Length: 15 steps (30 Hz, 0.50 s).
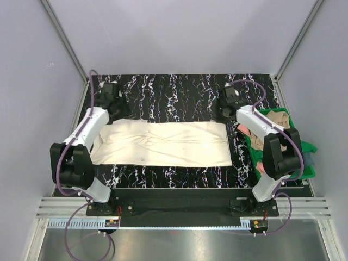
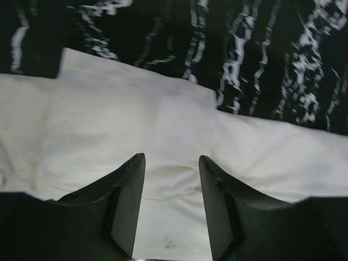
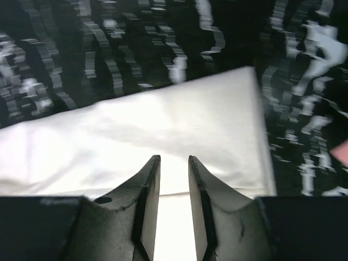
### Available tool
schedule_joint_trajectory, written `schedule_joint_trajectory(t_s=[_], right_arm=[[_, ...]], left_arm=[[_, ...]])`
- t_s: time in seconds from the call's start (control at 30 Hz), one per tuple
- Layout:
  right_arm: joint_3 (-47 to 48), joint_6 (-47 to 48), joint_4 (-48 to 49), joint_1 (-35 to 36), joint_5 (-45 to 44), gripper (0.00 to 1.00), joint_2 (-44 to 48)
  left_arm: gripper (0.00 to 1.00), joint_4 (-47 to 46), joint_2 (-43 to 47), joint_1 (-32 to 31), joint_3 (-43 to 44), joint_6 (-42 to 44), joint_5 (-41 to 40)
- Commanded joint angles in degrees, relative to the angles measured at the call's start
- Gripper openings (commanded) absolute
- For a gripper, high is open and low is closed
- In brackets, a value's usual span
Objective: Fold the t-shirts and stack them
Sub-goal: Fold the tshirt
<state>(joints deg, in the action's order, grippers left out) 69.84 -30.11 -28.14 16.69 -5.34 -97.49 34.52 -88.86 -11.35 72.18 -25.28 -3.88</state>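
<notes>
**Step in hand (judged):** folding the cream t-shirt (image 1: 168, 144), spread as a long band across the middle of the marbled table (image 1: 179, 89). Both arms stationed at its far long edge, one toward each end.

**Procedure**
1. Take the far edge at matching points, close to the two corners, for a level lift.
2. Pinch every layer at the edge, likely more than one. Risk otherwise of peeling off the top layer alone.
3. Raise just enough to clear the cloth beneath, then carry toward the near edge with both arms in step, to avoid a skewed hem line.
4. Lay edge on edge, release, and press out the creases visible at the left end.

**Left gripper** (image 2: 171, 160): parted to a middling gap, well above the cream cloth, with a small crease visible between the fingers. Nothing clamped.

**Right gripper** (image 3: 174, 160): drawn in to a narrow slot near the shirt's right-hand far corner, cream cloth visible through the slot. Not nipping the cloth, merely above it.

**Remaining stock:** tan shirt (image 1: 274, 117) and pink shirt (image 1: 244, 130) heaped in the green bin (image 1: 304, 173) at the right of the table, not yet folded.
</notes>
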Motion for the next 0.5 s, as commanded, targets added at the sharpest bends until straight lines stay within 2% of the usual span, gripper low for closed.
schedule_joint_trajectory(t_s=[0.0,0.03,0.1,0.23,0.33,0.37,0.47], right_arm=[[6.9,-1.5,2.0,4.9,7.1,0.36,-2.2],[8.2,-1.9,2.3,7.6,7.3,0.37,-3.2],[11.9,-3.2,4.0,10.2,8.7,0.36,-6.5],[18.2,-4.3,8.3,17.2,13.9,0.34,-14.4],[24.1,-4.9,12.2,19.5,18.8,0.35,-19.1],[26.8,-5.2,13.1,20.7,19.3,0.36,-22.0],[31.9,-5.9,16.0,22.2,20.4,0.38,-27.6]], left_arm=[[0.49,1.6,0.4,6.9,-1.9,2.7,2.6],[0.49,1.4,0.3,10.6,-2.0,2.7,2.9],[0.48,0.9,0.3,13.8,-2.9,2.4,5.1],[0.47,0.8,0.3,20.6,-3.5,2.6,4.3],[0.49,0.3,-1.9,25.8,-2.4,2.6,8.1],[0.50,-0.5,-2.9,26.7,-2.0,3.4,11.7],[0.52,-1.2,-7.7,28.0,-0.1,5.8,15.9]])
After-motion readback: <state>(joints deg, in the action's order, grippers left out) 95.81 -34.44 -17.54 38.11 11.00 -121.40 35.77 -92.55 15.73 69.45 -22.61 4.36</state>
